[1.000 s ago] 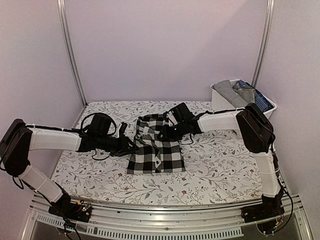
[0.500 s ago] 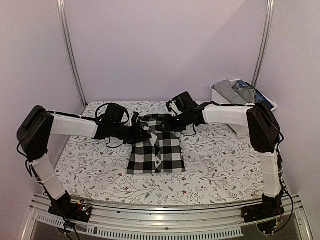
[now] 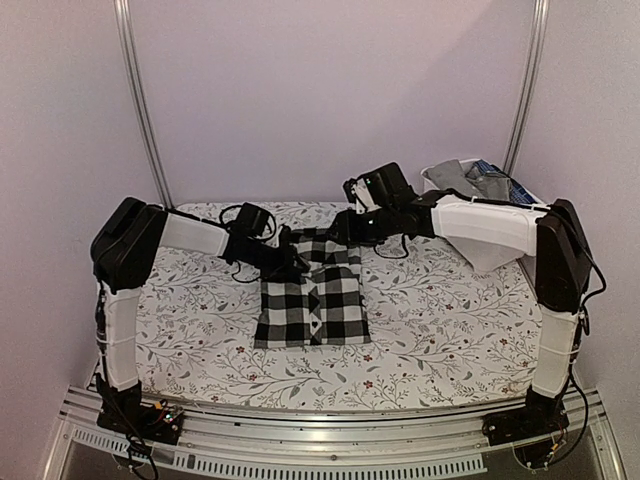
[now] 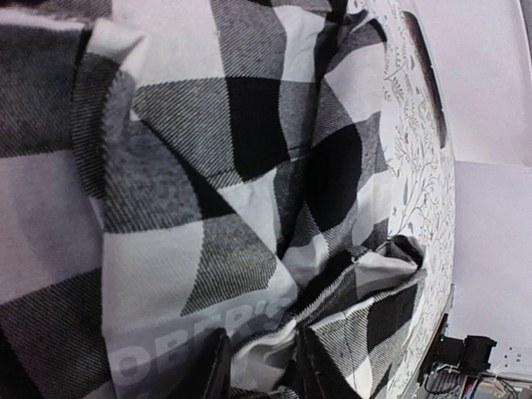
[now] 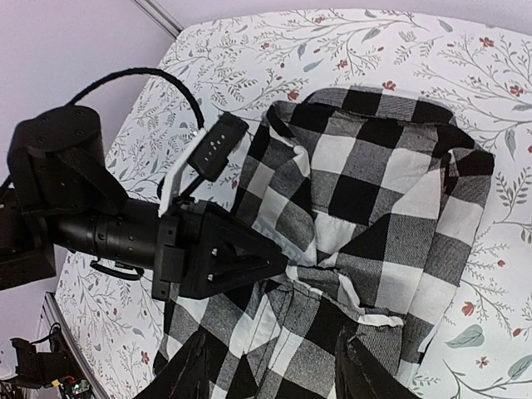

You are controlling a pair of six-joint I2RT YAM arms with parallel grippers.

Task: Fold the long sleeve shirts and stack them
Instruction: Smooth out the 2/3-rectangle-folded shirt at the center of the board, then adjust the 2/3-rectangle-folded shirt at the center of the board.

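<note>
the checked shirt (image 3: 312, 300) lies mid on the table (image 3: 440, 310), long axis running near to far. the left end effector (image 3: 292, 264) pinches cloth near its middle; the right end effector (image 3: 342, 232), jaws apart and seemingly empty, hangs over the far-right corner.

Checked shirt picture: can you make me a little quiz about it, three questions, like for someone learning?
1. True or false: the checked shirt lies inside the white bin.
2. Which robot hand pinches the shirt? A the left one, B the right one, C both.
3. Fill in: the bin holds more ___.
Key: 1 false, it lies on the table. 2 A: the left gripper pinches it, the right gripper is open. 3 clothes.
</note>
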